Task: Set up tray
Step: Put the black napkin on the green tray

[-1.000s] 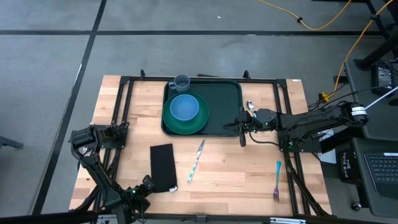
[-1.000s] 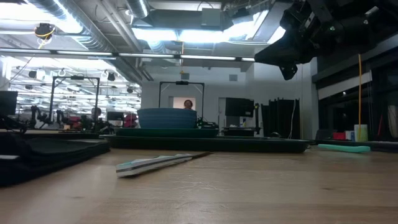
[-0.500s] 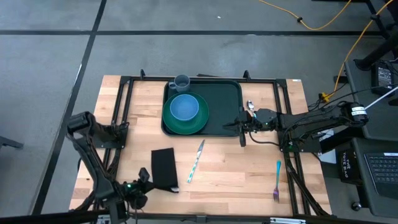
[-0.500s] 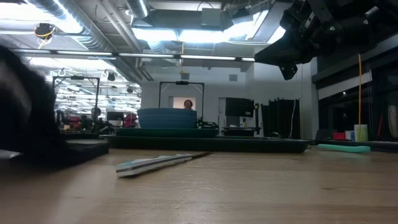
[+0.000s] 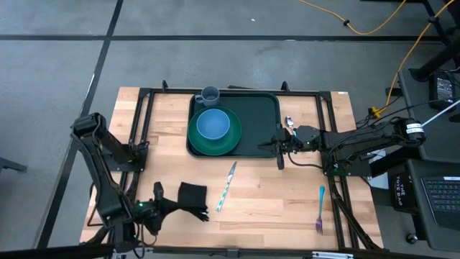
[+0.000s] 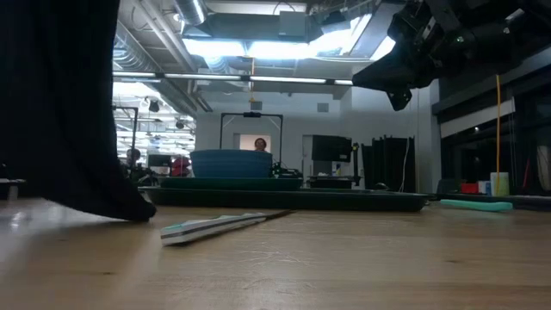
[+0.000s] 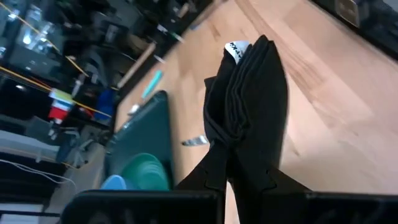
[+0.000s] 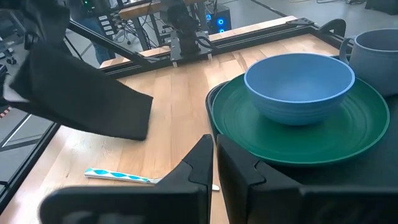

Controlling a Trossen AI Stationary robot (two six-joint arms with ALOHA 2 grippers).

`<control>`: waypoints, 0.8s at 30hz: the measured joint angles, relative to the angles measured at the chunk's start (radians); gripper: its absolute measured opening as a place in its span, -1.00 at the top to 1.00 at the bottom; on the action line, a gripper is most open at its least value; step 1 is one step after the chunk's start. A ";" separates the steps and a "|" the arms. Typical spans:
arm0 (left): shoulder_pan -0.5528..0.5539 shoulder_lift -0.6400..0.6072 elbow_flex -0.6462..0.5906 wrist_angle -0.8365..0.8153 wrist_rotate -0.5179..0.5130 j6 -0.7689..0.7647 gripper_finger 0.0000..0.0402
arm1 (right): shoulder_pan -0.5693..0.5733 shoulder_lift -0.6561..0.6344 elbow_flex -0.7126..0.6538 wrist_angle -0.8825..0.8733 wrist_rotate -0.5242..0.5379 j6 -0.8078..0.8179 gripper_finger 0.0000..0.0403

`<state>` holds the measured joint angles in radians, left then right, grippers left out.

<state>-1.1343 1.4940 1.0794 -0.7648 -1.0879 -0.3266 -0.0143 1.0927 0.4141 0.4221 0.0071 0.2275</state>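
The dark green tray lies at the table's far middle. It carries a round green plate with a blue bowl and a grey cup. My left gripper is near the table's near left edge, shut on a folded black cloth. My right gripper is shut and hovers over the tray's right rim; in the low view it hangs well above the tray. A knife with a teal patterned handle lies flat on the wood. My left gripper pinches the black cloth between its two fingers at one end, several folded layers together. The fingers come roughly level from the table's left. The cloth is raised and hangs down, with its lowest corner at the table top.
A teal fork lies near the near right corner and a spoon just right of the tray. Black frame rails run along both sides of the table. Bare wood lies between knife and fork.
My left gripper has taken the black cloth by its near end and risen, its arm swinging up. The cloth, flat on the table a second ago, is now lifted and bunched, hanging with only its lowest corner down. The right arm has kept still.
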 joint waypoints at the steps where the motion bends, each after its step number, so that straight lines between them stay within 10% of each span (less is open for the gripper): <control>1: 0.000 -0.008 0.000 0.001 -0.014 0.011 0.99 | 0.000 0.000 0.000 0.000 0.000 0.000 0.86; 24: 0.192 -0.190 0.001 0.009 -0.110 0.273 0.99 | 0.000 0.000 0.000 -0.001 0.000 -0.052 0.86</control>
<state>-0.9428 1.3038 1.0801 -0.7554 -1.1978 -0.0532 -0.0143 1.0927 0.4141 0.4210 0.0071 0.1754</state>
